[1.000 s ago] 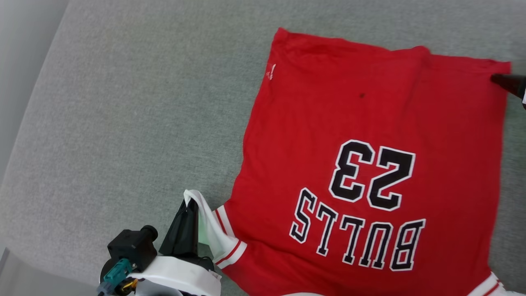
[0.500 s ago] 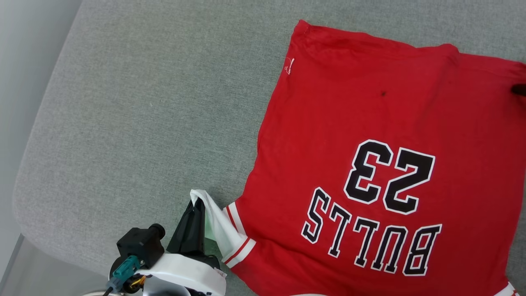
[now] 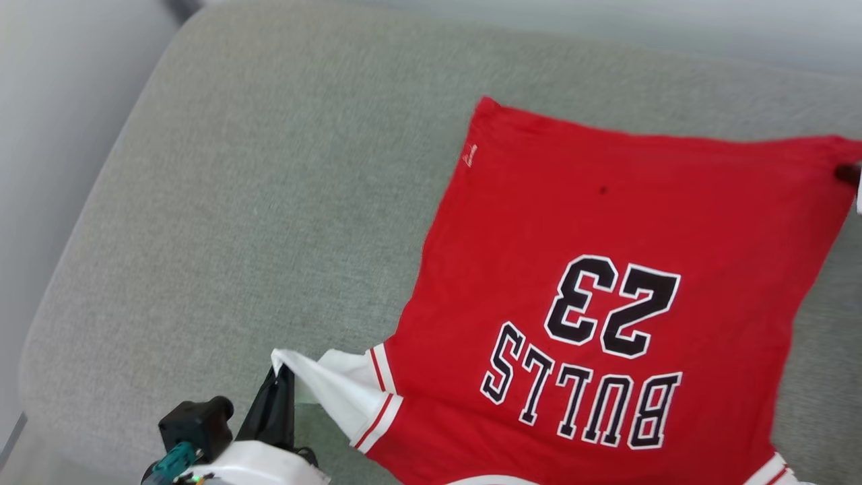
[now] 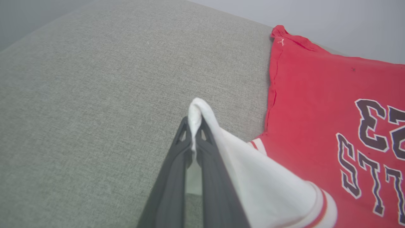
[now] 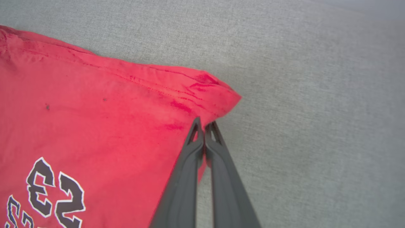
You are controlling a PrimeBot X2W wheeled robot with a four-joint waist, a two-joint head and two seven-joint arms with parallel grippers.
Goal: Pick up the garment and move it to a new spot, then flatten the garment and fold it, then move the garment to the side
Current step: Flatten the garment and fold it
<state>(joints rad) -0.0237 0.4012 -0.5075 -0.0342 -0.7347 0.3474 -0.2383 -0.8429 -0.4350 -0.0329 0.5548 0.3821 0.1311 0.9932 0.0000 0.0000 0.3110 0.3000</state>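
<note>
Both grippers are holding the shirt [image 3: 606, 222] lying right of centre on a grey cushion [image 3: 236, 202]: left gripper [image 4: 193, 126] pinching its white sleeve [image 4: 253, 177] at lower left, right gripper [image 5: 204, 128] seemingly clamping the upper-right corner [image 5: 221, 95].

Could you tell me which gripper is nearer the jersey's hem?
Right: right gripper pinches the hem corner; left gripper holds a white sleeve at the other end of the jersey.

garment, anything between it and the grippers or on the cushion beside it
Nothing visible. The left gripper pinches the garment's white sleeve, the right gripper its red corner; nothing lies on the grey cushion.
</note>
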